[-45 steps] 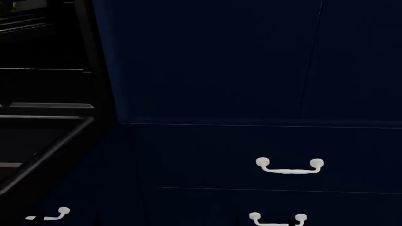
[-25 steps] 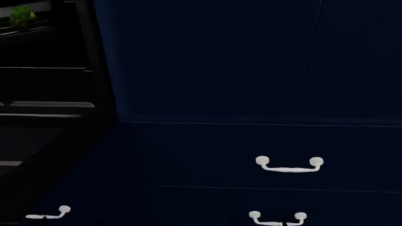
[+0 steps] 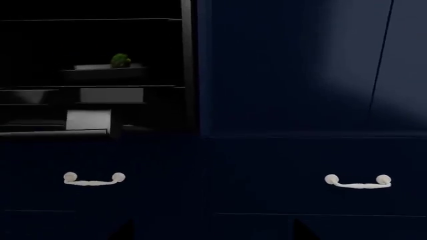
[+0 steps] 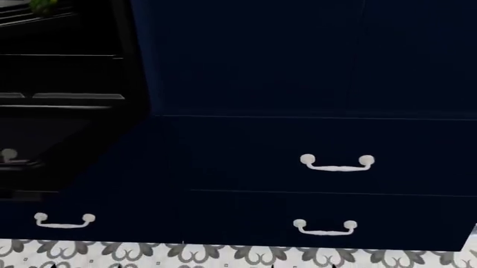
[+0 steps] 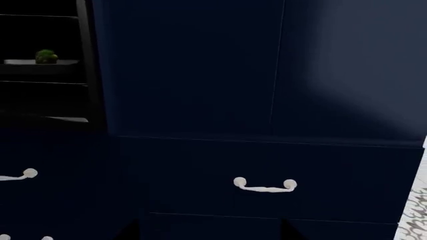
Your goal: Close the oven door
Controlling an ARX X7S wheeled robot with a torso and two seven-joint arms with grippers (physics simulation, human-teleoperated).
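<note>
- Black and glossy, the oven door [image 4: 41, 170] hangs lowered open just below the oven cavity [image 4: 60, 78].
- Its bar handle [image 3: 53, 133] lies in front of the cavity, so a steady upward push from under that edge looks best.
- Navy drawer fronts [image 4: 246, 162] beside the cavity should stay untouched.
- Neither pincer shows clearly, so I cannot tell whether each is apart or together.

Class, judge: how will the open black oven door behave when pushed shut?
The oven door looks a rigid flat panel, so it probably swings whole, not flexing. Its glossy face carries a pale reflection, so contact may slip.
</note>
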